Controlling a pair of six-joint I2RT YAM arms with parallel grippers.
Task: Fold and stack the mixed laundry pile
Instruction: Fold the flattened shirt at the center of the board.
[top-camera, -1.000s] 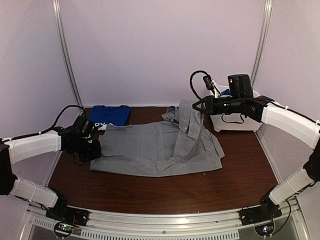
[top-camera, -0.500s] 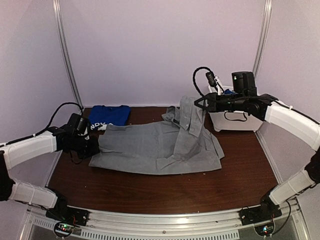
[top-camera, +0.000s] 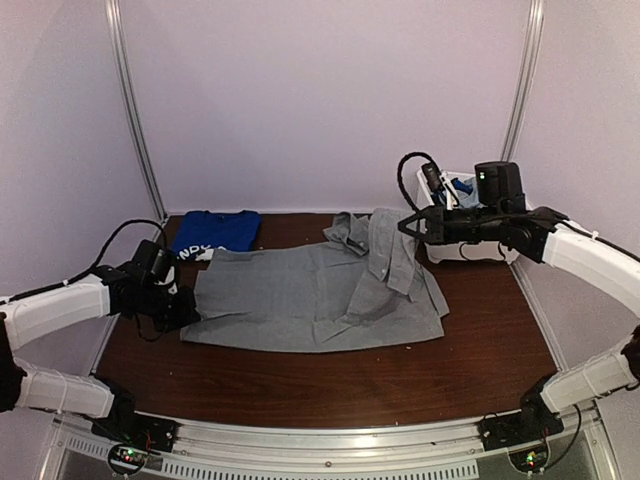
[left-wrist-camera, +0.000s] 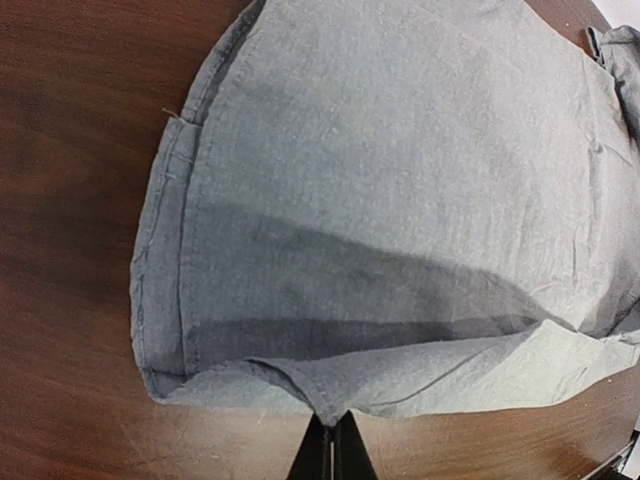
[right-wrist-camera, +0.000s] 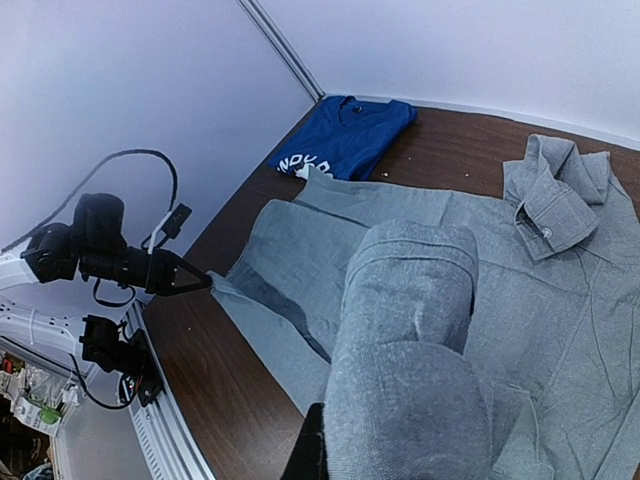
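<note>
A large light-grey shirt (top-camera: 300, 295) from the laundry pile lies spread across the brown table (top-camera: 300, 385). My left gripper (top-camera: 190, 306) is shut on its left hem; in the left wrist view the closed tips (left-wrist-camera: 335, 428) pinch a fold of the grey shirt (left-wrist-camera: 400, 180) just above the wood. My right gripper (top-camera: 405, 224) is shut on the shirt's right side and holds it lifted, so the grey shirt (right-wrist-camera: 420, 380) drapes over the jaws and hides them, except for one dark finger (right-wrist-camera: 310, 450). A folded royal-blue shirt (top-camera: 215, 231) with white print lies at the back left.
A white plastic bin (top-camera: 465, 246) stands at the back right behind my right arm, with something blue (top-camera: 462, 185) inside. White walls with metal posts enclose the table. In the right wrist view the blue shirt (right-wrist-camera: 345, 140) and my left gripper (right-wrist-camera: 195, 283) show across the table.
My right gripper has carried the lifted grey cloth to the right and slightly down. The left arm shifted a little, still pinching the hem.
</note>
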